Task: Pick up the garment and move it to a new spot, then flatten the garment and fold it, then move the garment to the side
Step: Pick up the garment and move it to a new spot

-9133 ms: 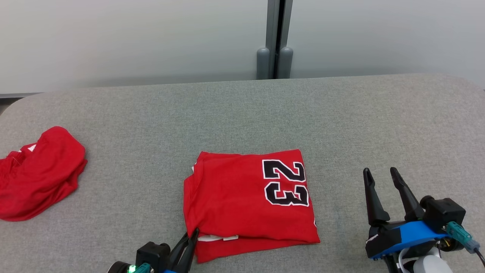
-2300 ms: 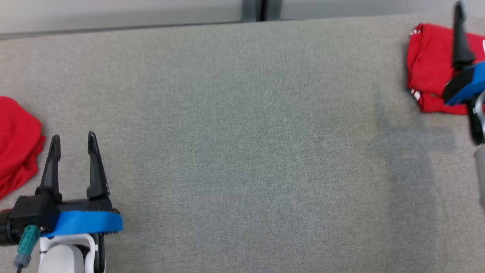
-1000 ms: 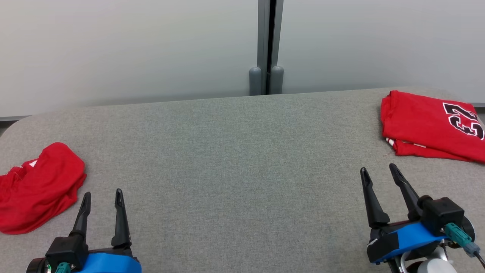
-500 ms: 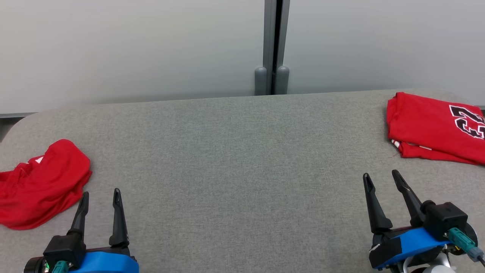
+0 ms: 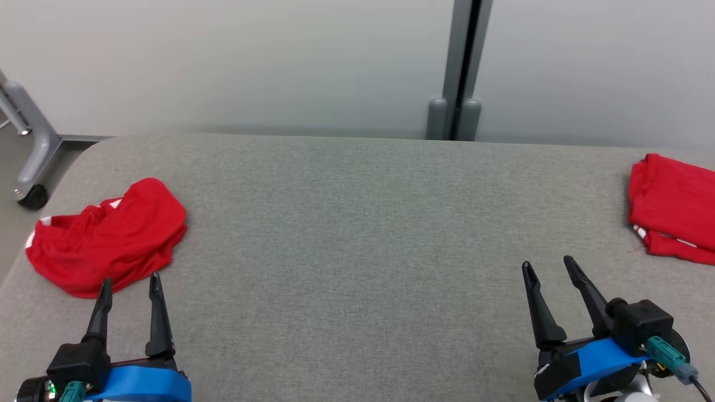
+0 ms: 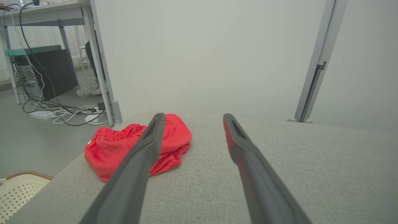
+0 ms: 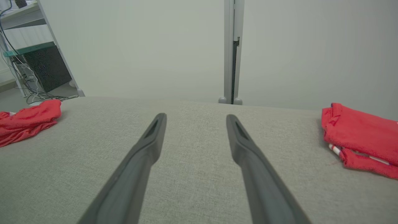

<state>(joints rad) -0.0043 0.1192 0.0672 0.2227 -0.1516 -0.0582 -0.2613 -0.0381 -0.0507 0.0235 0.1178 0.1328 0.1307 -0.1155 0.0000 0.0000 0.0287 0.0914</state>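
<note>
A crumpled red garment (image 5: 106, 240) lies near the left end of the grey padded table (image 5: 357, 223). My left gripper (image 5: 130, 281) stands open just in front of it, nothing between its fingers. In the left wrist view the crumpled garment (image 6: 115, 149) sits ahead and left of the open gripper (image 6: 193, 116). A folded red garment (image 5: 673, 206) rests at the table's far right edge, partly cut off. My right gripper (image 5: 547, 263) is open and empty, short of it and to its left. The right wrist view has the folded garment (image 7: 360, 133) at right, the crumpled garment (image 7: 28, 119) at left, and the open gripper (image 7: 196, 116) between.
Pale partition panels with a grey post (image 5: 458, 67) stand behind the table. A grey wheeled frame leg (image 5: 31, 151) stands off the far left corner. Left of the table the floor holds cables, a dark computer case (image 6: 46, 74), a shoe (image 6: 88, 90) and a cream perforated seat (image 6: 18, 193).
The head camera has turned left, so both garments shift right in the picture. The folded garment, at the table's middle nine seconds ago, now lies at the right edge. The left gripper has opened; the right stays open.
</note>
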